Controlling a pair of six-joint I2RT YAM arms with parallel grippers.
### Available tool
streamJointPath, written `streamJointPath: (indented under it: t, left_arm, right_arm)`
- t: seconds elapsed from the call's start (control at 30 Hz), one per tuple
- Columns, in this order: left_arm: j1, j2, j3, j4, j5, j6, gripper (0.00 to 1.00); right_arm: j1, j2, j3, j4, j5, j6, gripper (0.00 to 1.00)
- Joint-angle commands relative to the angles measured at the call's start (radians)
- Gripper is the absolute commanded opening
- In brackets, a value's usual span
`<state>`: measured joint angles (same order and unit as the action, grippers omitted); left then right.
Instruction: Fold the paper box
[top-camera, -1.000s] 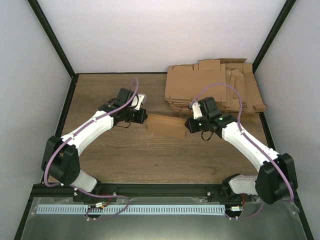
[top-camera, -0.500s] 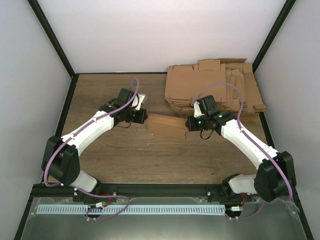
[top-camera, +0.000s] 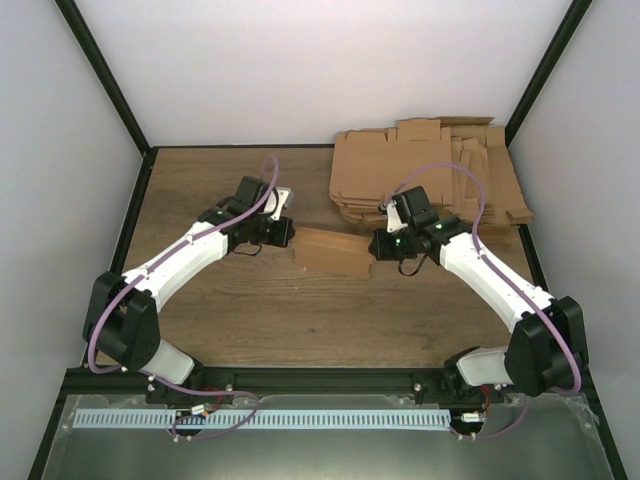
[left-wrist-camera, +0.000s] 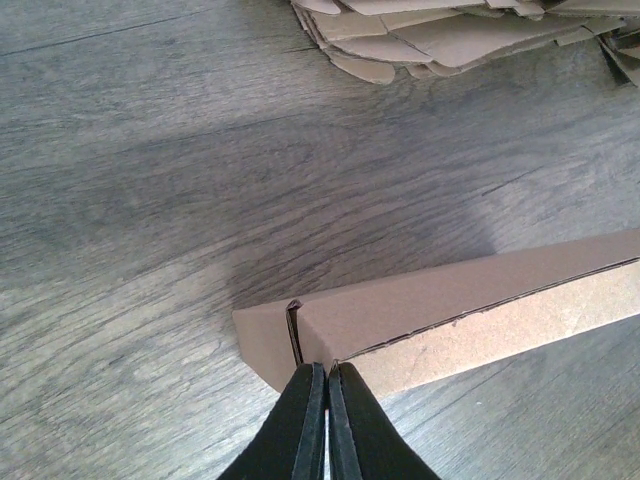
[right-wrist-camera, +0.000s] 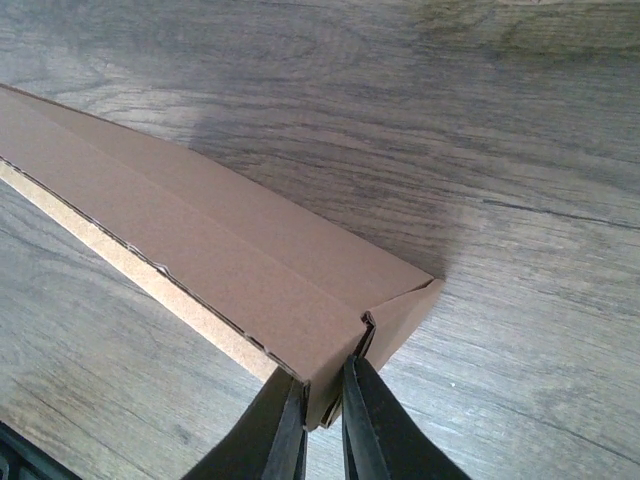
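Observation:
The paper box is a plain brown, folded-up piece with raised sides, held above mid-table between both arms. In the left wrist view the paper box shows a slit near its left corner. My left gripper sits at that end. The left gripper is shut, its tips pressed together right at the box's near edge. My right gripper is at the box's right end. There the right gripper is shut on the folded corner of the paper box, with cardboard between its fingers.
A pile of flat brown cardboard blanks lies at the back right, just behind the right arm; its edge shows as the blanks in the left wrist view. Black frame posts and white walls enclose the wooden table.
The right wrist has turned slightly in place, staying on the box's right end, and its jaws narrowed a little. The left arm and box have not visibly moved.

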<state>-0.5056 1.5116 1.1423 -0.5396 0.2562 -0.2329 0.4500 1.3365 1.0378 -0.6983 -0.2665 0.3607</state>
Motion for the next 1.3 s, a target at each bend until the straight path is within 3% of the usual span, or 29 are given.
streamJointPath:
  t: [0.0, 0.8, 0.97, 1.2, 1.27]
  left_arm:
    - [-0.027, 0.012, -0.009, -0.008, 0.041, -0.006, 0.05]
    - [-0.036, 0.013, -0.012, -0.009, 0.031, -0.008, 0.05]
    - [-0.037, 0.014, -0.012, -0.01, 0.029, -0.008, 0.04]
    - [-0.037, 0.012, -0.013, -0.011, 0.026, -0.007, 0.04]
    - [-0.037, 0.012, -0.01, -0.014, 0.027, -0.005, 0.04]
  right_arm:
    - [0.016, 0.003, 0.061, 0.018, -0.068, 0.035, 0.13]
    - [0.029, -0.02, -0.062, 0.004, -0.026, 0.018, 0.13]
    - [0.029, -0.039, -0.099, 0.023, -0.018, 0.012, 0.28]
    - [0.026, -0.075, -0.161, 0.103, -0.099, 0.03, 0.31]
    - [0.026, -0.084, -0.158, 0.119, -0.125, 0.038, 0.36]
